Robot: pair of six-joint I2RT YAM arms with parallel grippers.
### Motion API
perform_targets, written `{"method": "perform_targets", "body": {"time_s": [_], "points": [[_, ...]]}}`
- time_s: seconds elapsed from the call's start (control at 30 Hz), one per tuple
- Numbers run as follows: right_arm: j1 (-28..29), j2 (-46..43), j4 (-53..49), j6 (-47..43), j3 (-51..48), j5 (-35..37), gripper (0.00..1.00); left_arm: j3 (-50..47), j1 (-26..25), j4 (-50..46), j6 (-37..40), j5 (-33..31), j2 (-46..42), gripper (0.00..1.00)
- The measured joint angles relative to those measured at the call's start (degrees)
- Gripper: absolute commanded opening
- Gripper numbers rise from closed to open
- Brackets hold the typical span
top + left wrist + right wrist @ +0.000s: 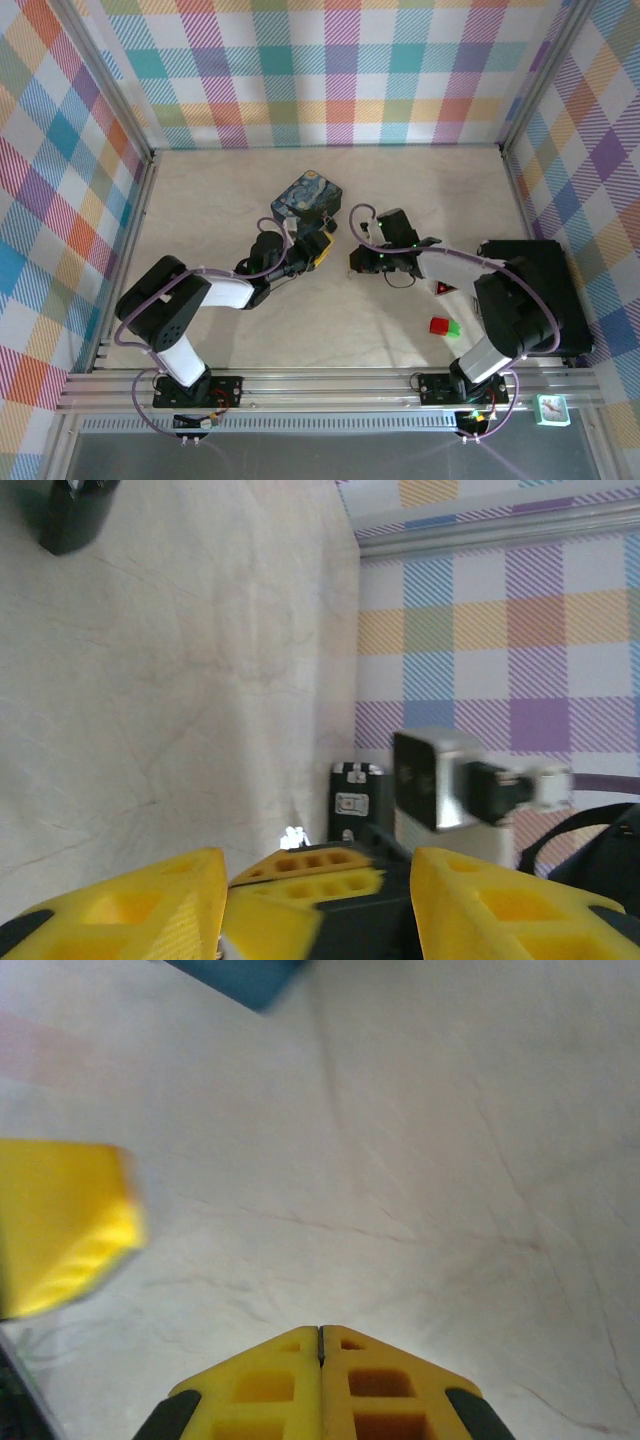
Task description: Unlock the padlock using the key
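My left gripper (322,245) stands open just below the blue tin, its yellow fingers (130,910) spread wide. My right gripper (356,262) faces it from the right, and its shut yellow fingers (310,872) are still a little way short of the left ones. In the right wrist view the right gripper (320,1330) has its fingers pressed flat together, and I see nothing between them. A small silvery glint (293,836), possibly the key, shows just past the right fingertips; I cannot tell whether it is held. The padlock is by the near corner of the blue tin.
The blue starry tin (305,195) lies behind the left gripper, its corner (240,975) close to the right one. A red block (438,325) and a green block (454,327) lie near the right arm's base. A large black case (535,290) fills the table's right side.
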Motion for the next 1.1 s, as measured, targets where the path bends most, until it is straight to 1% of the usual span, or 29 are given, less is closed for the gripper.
{"method": "perform_targets", "body": {"time_s": [0.1, 0.13, 0.17, 0.2, 0.3, 0.37, 0.4, 0.47, 0.6, 0.8, 0.87, 0.93, 1.0, 1.1], "points": [[1.1, 1.3, -1.4, 0.9, -0.4, 2.8, 0.0, 0.4, 0.1, -3.8, 2.3, -0.7, -1.6, 0.53], [1.2, 1.4, -1.8, 1.0, -0.4, 3.9, 0.02, 0.6, 0.1, -4.8, 2.8, -1.0, -1.9, 0.53], [1.5, 1.4, -2.3, 1.1, -0.3, 5.2, 0.08, 0.9, 0.1, -5.9, 3.4, -1.2, -2.0, 0.53], [1.6, 1.4, -3.0, 1.1, -0.3, 6.6, 0.17, 1.1, 0.2, -6.7, 3.8, -1.4, -2.0, 0.53], [1.7, 1.4, -5.8, 0.9, -0.3, 11.4, 0.38, 1.5, 0.2, -8.4, 4.6, -1.6, -2.0, 0.53], [1.7, 1.4, -7.5, 0.5, -0.3, 14.0, 0.47, 1.7, 0.2, -9.2, 5.0, -1.6, -2.0, 0.53], [1.7, 1.4, -8.5, 0.2, -0.2, 15.2, 0.54, 1.9, 0.2, -9.7, 5.2, -1.6, -2.0, 0.53], [1.8, 1.1, -10.3, -0.6, -0.2, 17.1, 0.58, 2.2, 0.2, -10.1, 5.3, -1.6, -2.0, 0.53], [3.2, -0.4, -14.9, -1.8, 0.6, 20.4, 0.59, 2.8, 0.2, -10.2, 5.4, -1.6, -2.0, 0.53], [7.9, 0.2, -21.4, -1.9, 5.6, 25.3, 0.59, 3.3, 0.2, -10.2, 5.6, -1.6, -2.0, 0.53], [9.2, 1.8, -23.1, -1.0, 7.9, 26.7, 0.56, 3.3, 0.2, -10.5, 5.7, -1.7, -2.0, 0.54], [10.5, 4.1, -24.3, 0.5, 10.1, 27.9, 0.52, 3.3, 0.6, -11.1, 6.0, -2.0, -2.3, 0.54], [11.6, 6.5, -25.2, 2.7, 11.6, 28.8, 0.47, 3.1, 1.8, -11.8, 6.4, -2.2, -3.1, 0.54], [12.9, 9.0, -26.6, 5.7, 12.3, 30.2, 0.45, 2.4, 4.2, -12.9, 6.9, -2.6, -5.5, 0.54]]}}
